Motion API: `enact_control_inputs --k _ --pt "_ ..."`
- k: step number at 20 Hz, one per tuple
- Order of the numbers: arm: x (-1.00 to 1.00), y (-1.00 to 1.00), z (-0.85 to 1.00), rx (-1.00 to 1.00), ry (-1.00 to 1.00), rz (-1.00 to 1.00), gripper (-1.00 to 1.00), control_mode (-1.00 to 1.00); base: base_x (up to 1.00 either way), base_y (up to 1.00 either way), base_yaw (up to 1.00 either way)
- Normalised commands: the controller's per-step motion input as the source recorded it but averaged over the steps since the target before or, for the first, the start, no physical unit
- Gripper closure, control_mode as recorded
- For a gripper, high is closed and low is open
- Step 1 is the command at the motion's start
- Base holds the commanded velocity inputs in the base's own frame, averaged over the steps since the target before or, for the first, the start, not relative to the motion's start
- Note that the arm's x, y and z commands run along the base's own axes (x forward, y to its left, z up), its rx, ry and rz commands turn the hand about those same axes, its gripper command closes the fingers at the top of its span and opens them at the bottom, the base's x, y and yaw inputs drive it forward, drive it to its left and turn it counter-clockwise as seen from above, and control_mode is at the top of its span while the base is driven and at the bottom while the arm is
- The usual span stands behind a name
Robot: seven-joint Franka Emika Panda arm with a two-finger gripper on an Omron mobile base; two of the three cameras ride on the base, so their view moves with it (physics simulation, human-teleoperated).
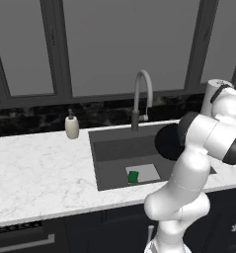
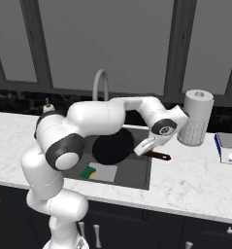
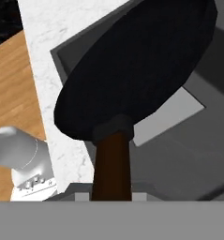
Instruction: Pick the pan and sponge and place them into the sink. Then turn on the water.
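The black pan (image 2: 111,146) hangs tilted over the sink (image 2: 132,172), held by its dark brown handle (image 2: 158,155). My gripper (image 2: 145,146) is shut on that handle. In the hand view the pan (image 3: 137,65) spreads out above the handle (image 3: 112,164), over the basin's lighter floor patch (image 3: 169,112). The green and yellow sponge (image 1: 133,176) lies on the sink (image 1: 104,163) floor by that patch, and shows again as the sponge (image 2: 88,172) below my arm. From the left, the pan (image 1: 167,142) peeks out behind my arm. The gooseneck faucet (image 1: 141,94) shows no stream.
A white soap dispenser (image 1: 71,126) stands left of the sink on the marble counter. A paper towel roll (image 2: 195,116) stands right of the sink, with a blue and white box (image 2: 229,148) further right. Dark windows run behind the counter.
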Motion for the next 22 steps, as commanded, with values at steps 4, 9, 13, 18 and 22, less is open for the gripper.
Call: enact_control_inputs --k 4,9,13,18,22 --pt "0.0 0.46 -0.06 0.0 -0.16 0.04 1.0 -1.0 0.0 0.0 0.0" --pt "0.0 0.11 -0.07 0.0 -0.02 0.02 1.0 -1.0 0.0 0.0 0.0" --pt "0.0 0.06 -0.09 -0.02 -0.01 0.0 1.0 -1.0 0.0 0.0 0.0" --pt "0.0 0.26 -0.21 0.0 -0.07 0.0 1.0 -1.0 0.0 0.0 0.0" --pt "0.0 0.43 -0.35 -0.01 -0.02 0.0 1.0 -1.0 0.0 0.0 0.0"
